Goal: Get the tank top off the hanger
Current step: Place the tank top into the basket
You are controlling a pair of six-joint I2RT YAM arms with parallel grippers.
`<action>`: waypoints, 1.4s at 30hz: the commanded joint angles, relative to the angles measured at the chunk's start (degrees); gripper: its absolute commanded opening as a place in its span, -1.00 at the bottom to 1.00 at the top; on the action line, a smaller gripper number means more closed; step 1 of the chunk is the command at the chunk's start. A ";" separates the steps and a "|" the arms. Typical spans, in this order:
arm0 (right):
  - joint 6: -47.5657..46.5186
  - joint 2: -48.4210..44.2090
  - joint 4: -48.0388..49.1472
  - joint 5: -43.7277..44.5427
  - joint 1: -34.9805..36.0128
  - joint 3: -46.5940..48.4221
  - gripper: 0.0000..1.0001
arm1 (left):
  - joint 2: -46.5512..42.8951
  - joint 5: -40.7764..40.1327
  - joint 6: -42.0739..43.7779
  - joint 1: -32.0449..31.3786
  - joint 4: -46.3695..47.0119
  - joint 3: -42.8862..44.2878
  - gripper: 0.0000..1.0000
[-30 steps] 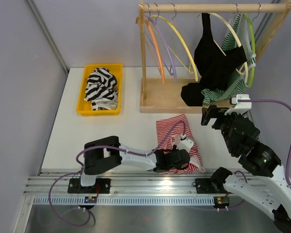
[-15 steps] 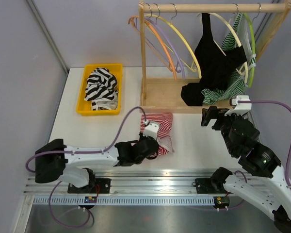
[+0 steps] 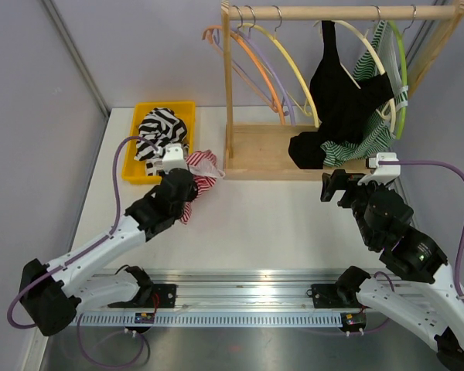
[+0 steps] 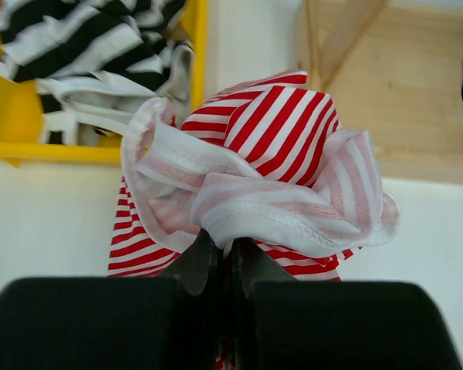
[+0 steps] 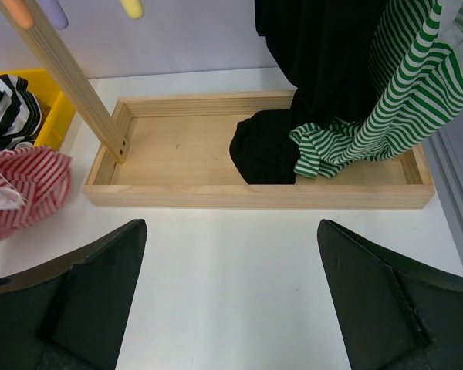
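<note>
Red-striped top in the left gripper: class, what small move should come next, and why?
Probably carry it a little further left, over the yellow bin, before opening. The left gripper is shut on the bunched red-striped top, which hangs beside the bin's right edge and is not yet over it. The bin already holds a black-and-white striped garment, so it looks like the drop spot.

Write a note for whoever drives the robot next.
The left gripper is shut on the red top, bunched up beside the bin.
The right gripper is open and empty before the rack.
Done: red top is off the rack; striped cloth lies in the bin.
Left: probably drop the red top in the bin; black top and green top hang on the rack.
</note>
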 commanded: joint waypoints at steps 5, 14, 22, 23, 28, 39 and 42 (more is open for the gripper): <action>0.76 0.69 1.70 1.69 0.39 -0.24 0.99 | -4.70 0.35 7.42 7.51 0.24 8.85 -1.00; 0.94 1.66 2.05 1.25 0.39 -0.76 0.99 | 1.27 10.27 11.73 20.86 5.42 14.22 -1.00; 0.76 2.54 2.32 1.68 0.39 -0.85 0.99 | 9.53 17.93 14.72 27.55 10.17 22.82 -1.00; 0.76 2.71 2.40 1.69 0.39 -0.94 0.99 | 12.15 18.46 14.90 28.08 10.70 23.97 -1.00; 0.59 3.95 1.97 1.86 0.39 -0.59 0.99 | 22.00 21.10 16.13 32.12 10.80 32.14 -1.00; 0.33 4.83 2.40 2.21 0.39 -0.59 0.99 | 41.96 14.78 15.88 34.32 9.39 38.66 -1.00; 0.24 5.26 2.58 2.13 0.30 -0.50 0.99 | 45.48 13.55 14.46 34.41 6.32 39.18 -1.00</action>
